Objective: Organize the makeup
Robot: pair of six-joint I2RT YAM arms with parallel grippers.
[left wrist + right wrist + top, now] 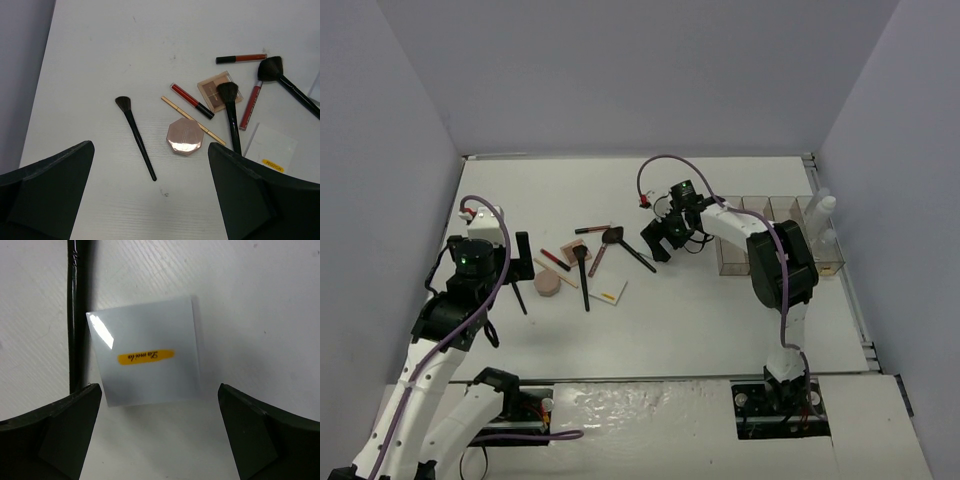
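Directly under the right gripper [159,389], wrist view: white card [145,355] lying flat between the spread, empty jaws, yellow label running 9-to-3. At its 9 o'clock edge a black brush handle [76,315] runs 12-to-6, just beside it, so the finger on that side may catch it. Right arm is nearer. The left gripper [150,150] hangs open and empty, well apart. Top view: organizer [732,262] at 3 o'clock.
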